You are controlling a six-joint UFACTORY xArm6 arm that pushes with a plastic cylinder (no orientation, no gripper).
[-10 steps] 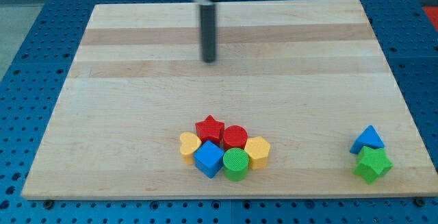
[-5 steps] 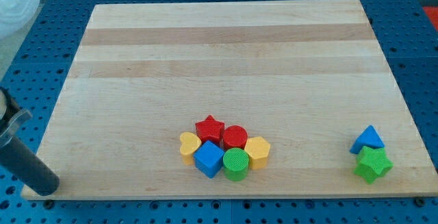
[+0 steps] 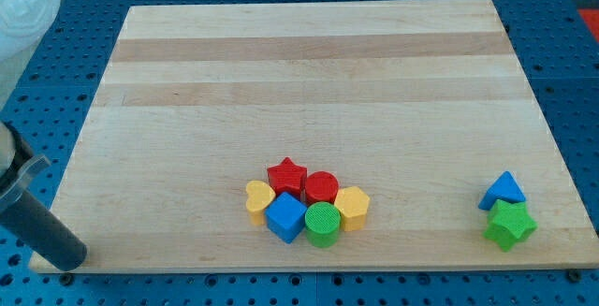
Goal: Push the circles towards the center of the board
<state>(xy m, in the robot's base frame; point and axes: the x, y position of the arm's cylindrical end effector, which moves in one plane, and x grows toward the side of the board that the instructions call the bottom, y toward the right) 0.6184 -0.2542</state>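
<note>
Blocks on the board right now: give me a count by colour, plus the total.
Red: 2, red star, red circle
Yellow: 2, yellow heart, yellow hexagon
Blue: 2, blue cube, blue triangle
Green: 2, green circle, green star
Total: 8

My tip [image 3: 67,261] sits at the board's [image 3: 309,72] bottom-left corner in the view, well apart from every block. Near the bottom edge, about midway across, six blocks huddle touching: star [image 3: 286,176] and circle [image 3: 321,187] behind; heart [image 3: 258,198], cube [image 3: 285,217], a second circle [image 3: 323,224] and hexagon [image 3: 353,206] in front. At bottom right, a triangle [image 3: 504,191] lies just behind a second star [image 3: 510,224].
</note>
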